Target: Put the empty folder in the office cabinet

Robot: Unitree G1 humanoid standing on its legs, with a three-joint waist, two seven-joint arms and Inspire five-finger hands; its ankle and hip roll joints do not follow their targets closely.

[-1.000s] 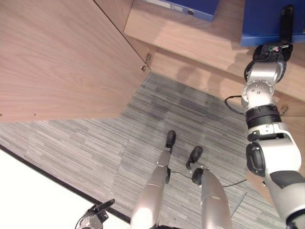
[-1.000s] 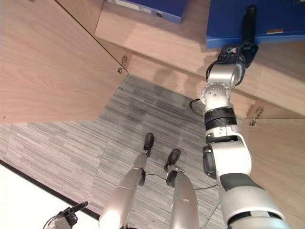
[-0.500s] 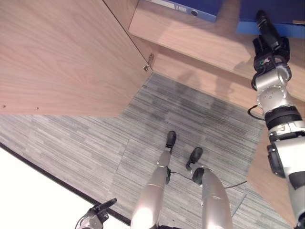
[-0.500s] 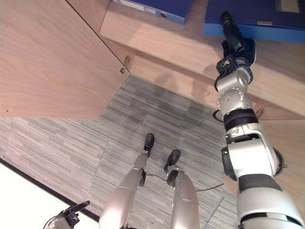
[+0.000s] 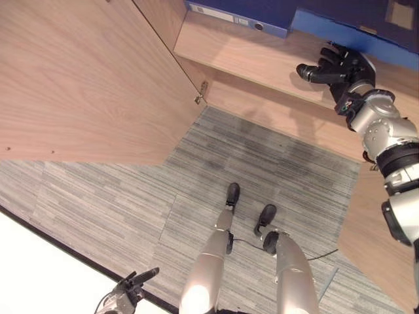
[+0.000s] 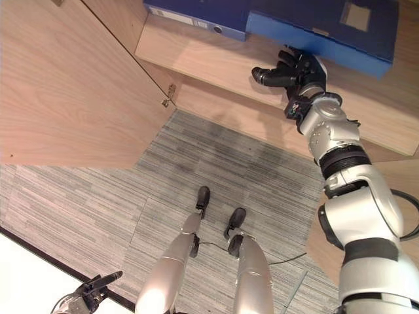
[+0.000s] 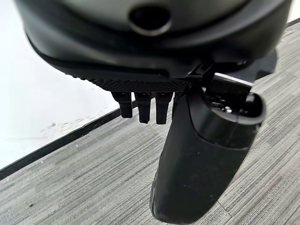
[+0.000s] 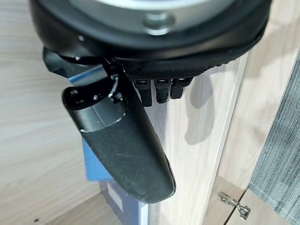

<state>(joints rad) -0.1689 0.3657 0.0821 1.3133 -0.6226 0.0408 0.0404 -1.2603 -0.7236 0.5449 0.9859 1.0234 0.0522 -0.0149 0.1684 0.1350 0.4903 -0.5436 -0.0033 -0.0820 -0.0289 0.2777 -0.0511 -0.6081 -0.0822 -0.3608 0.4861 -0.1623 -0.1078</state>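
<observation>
A large blue folder (image 6: pixel 321 23) lies flat on the wooden cabinet shelf (image 6: pixel 209 55), its front edge facing out. My right hand (image 6: pixel 294 72) hovers just in front of and below that edge, open, fingers spread, holding nothing. A corner of the blue folder (image 8: pixel 96 166) shows past its thumb in the right wrist view. My left hand (image 5: pixel 127 297) hangs low at the bottom left, open and empty, over the carpet (image 7: pixel 93 187).
A second blue folder (image 5: pixel 236 10) lies further left on the shelf. The left cabinet door (image 5: pixel 78 78) stands wide open on its hinge (image 5: pixel 201 91); the right door (image 5: pixel 373 229) is open too. A white surface (image 5: pixel 39 275) borders the grey carpet (image 5: pixel 131 196).
My right hand has come off the blue folder, drawn back to the left and lower, and spread its fingers. The folder stays on the shelf. The left hand has barely moved.
</observation>
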